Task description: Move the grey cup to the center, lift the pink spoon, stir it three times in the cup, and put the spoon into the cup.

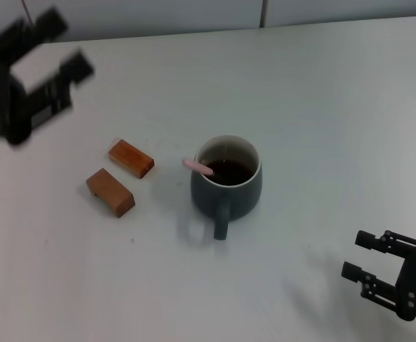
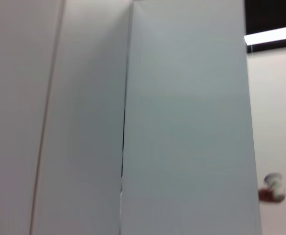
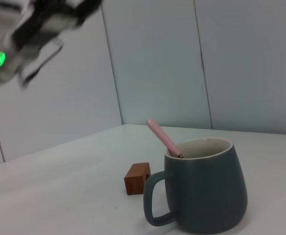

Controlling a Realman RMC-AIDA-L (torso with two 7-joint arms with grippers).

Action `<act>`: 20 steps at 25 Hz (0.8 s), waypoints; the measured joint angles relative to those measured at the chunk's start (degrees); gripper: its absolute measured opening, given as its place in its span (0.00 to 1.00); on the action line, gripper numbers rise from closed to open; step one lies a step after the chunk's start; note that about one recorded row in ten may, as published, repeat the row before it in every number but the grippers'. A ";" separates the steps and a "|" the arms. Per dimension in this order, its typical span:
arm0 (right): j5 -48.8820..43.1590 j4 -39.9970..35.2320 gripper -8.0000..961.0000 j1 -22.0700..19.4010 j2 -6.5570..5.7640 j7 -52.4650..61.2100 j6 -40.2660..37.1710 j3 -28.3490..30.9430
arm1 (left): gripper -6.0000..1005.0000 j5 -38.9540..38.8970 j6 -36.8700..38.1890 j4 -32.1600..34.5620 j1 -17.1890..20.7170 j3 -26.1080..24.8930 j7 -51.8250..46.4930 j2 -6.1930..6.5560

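Note:
The grey cup (image 1: 226,187) stands near the middle of the table, handle toward me, with dark liquid inside. It also shows in the right wrist view (image 3: 206,188). The pink spoon (image 1: 198,167) rests in the cup, its pink handle leaning out over the rim on the left side; it shows in the right wrist view (image 3: 162,137) too. My left gripper (image 1: 58,46) is raised at the far left, open and empty, away from the cup. My right gripper (image 1: 361,256) is low at the near right, open and empty.
Two brown wooden blocks (image 1: 131,157) (image 1: 111,192) lie left of the cup; one shows in the right wrist view (image 3: 137,178). The left wrist view shows mostly wall panels (image 2: 133,122). Grey wall panels stand behind the white table (image 1: 322,107).

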 joint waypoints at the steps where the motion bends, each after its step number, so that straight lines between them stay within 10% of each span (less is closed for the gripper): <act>1: 0.02 -0.02 0.61 0.00 0.00 0.00 0.02 0.04 | 0.65 0.98 0.62 -1.83 0.54 -0.04 3.52 0.10; 8: 0.08 -0.14 0.61 0.00 -0.04 -0.46 0.11 1.30 | 0.80 11.17 1.18 -12.91 4.52 0.04 25.19 -0.21; 20: 0.76 -0.19 0.61 0.29 0.00 -1.53 -0.04 1.42 | 0.84 21.21 -4.09 -18.19 4.35 0.02 29.77 -0.31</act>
